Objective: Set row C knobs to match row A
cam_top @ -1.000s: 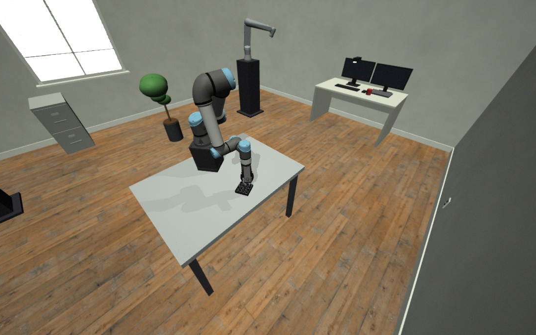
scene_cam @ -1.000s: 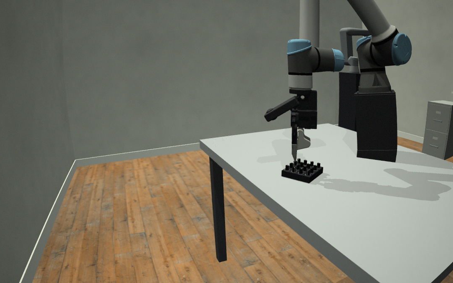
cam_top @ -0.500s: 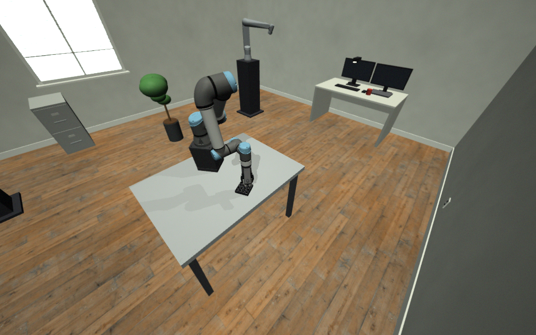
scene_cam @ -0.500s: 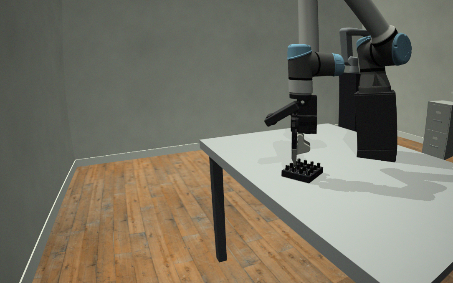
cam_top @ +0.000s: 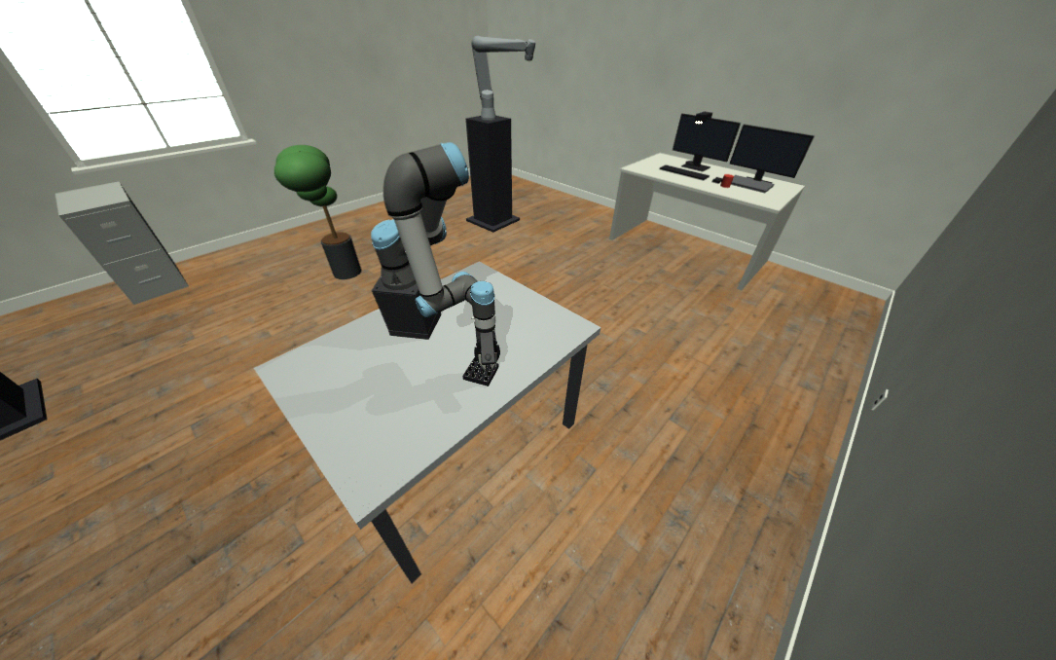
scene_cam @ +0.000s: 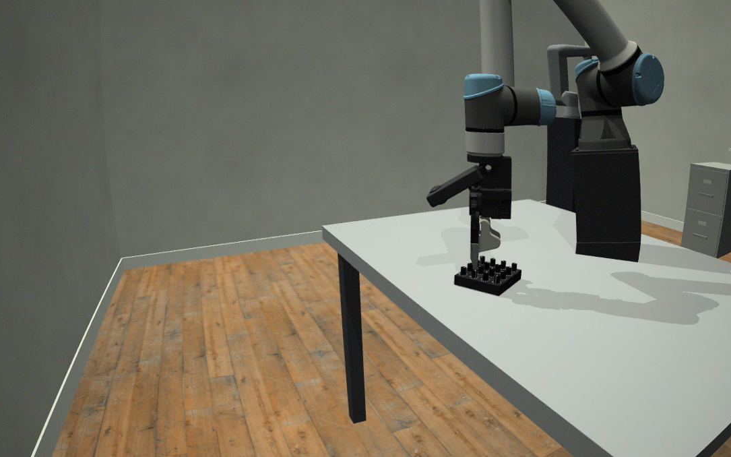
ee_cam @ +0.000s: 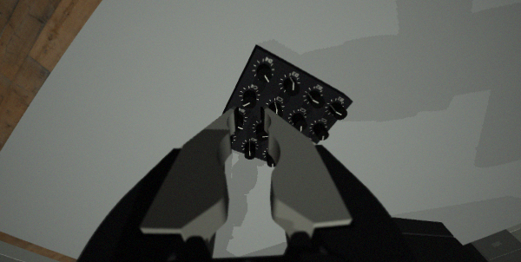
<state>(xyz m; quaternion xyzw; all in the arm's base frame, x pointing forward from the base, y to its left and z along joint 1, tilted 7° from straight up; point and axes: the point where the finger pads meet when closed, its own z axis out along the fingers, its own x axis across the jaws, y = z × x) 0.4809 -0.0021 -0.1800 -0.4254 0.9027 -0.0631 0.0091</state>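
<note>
Wrist view: we hold our gripper (ee_cam: 251, 135) low over the knob box (ee_cam: 323, 94), fingers narrowly spread and pinching nothing, so a near-corner knob (ee_cam: 250, 148) fits between them.

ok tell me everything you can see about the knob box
The knob box is a flat, square, black slab lying on the grey table, near an edge. Its top carries a grid of small black round knobs, each with a white pointer line, ringed by white tick marks under a tiny label. The pointers aim different ways. The gripper is down among the nearest knobs, fingers narrow with one knob between the tips.
</note>
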